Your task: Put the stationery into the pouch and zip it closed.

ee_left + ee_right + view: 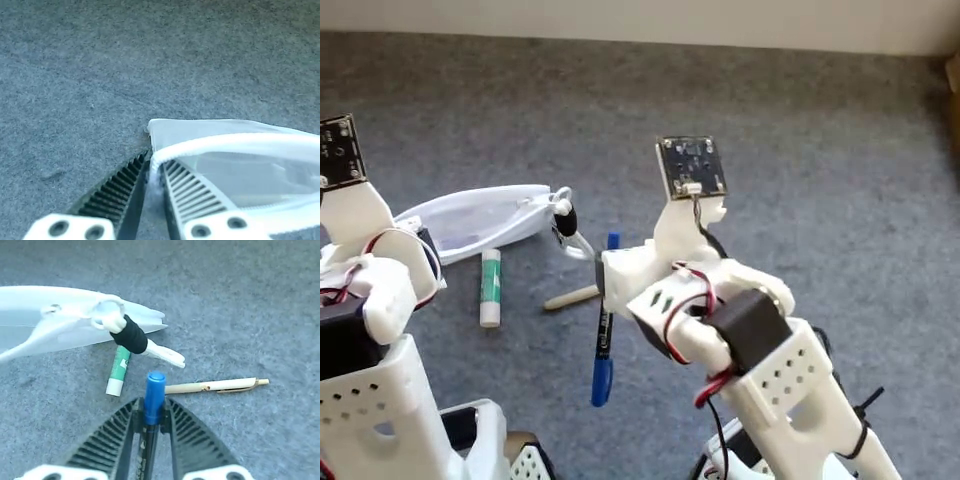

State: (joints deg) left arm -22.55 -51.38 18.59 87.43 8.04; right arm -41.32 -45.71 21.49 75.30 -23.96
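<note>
The right gripper [152,407] is closed tight on the blue pen [155,387] near one end, so the long free part may swing and miss the opening. Beyond, the glue stick [119,371] and beige pen [215,386] lie beside the pouch [60,315], whose far corner the left gripper [150,162] pinches; a slip there could let the floppy mouth fold shut.

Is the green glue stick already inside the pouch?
No, the glue stick lies outside on the carpet, next to the pouch.
</note>
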